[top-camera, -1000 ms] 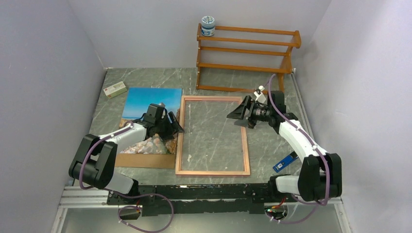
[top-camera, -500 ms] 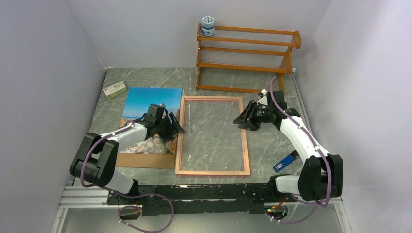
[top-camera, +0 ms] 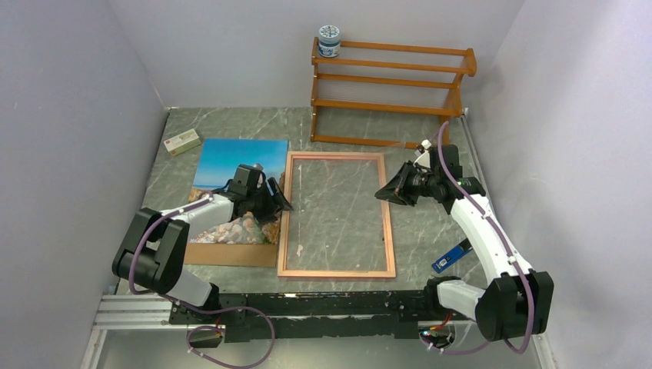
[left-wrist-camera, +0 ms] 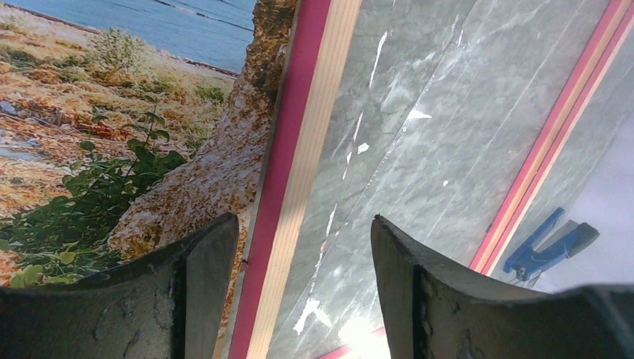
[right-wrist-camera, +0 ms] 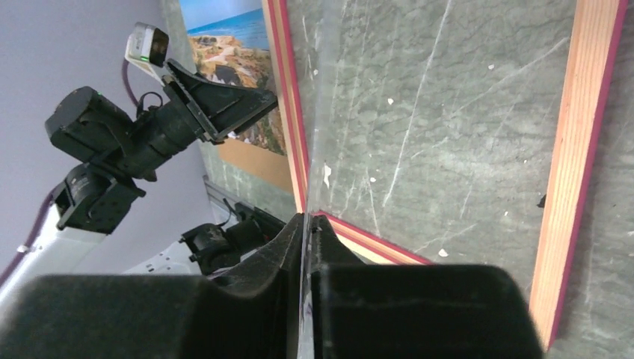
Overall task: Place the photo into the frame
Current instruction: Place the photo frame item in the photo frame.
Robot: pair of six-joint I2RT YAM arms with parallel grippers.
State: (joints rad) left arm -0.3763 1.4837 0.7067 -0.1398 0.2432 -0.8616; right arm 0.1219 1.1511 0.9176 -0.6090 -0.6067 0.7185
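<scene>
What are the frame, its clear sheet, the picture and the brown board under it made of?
By looks: the frame is pale wood with faint grain and a pink painted edge; the clear pane is thin, see-through plastic or glass; the photo is printed paper or card; the brown board is matte fibreboard, perhaps cardboard.

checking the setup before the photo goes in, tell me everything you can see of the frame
The frame is a large thin rectangle lying flat on the grey table, pale wood side up with bright pink along its edges. Its left rail runs beside the photo; the open left gripper straddles that rail from above, contact unclear. By its right rail the right gripper is shut on a clear pane seen edge-on. The table shows through it.
</scene>
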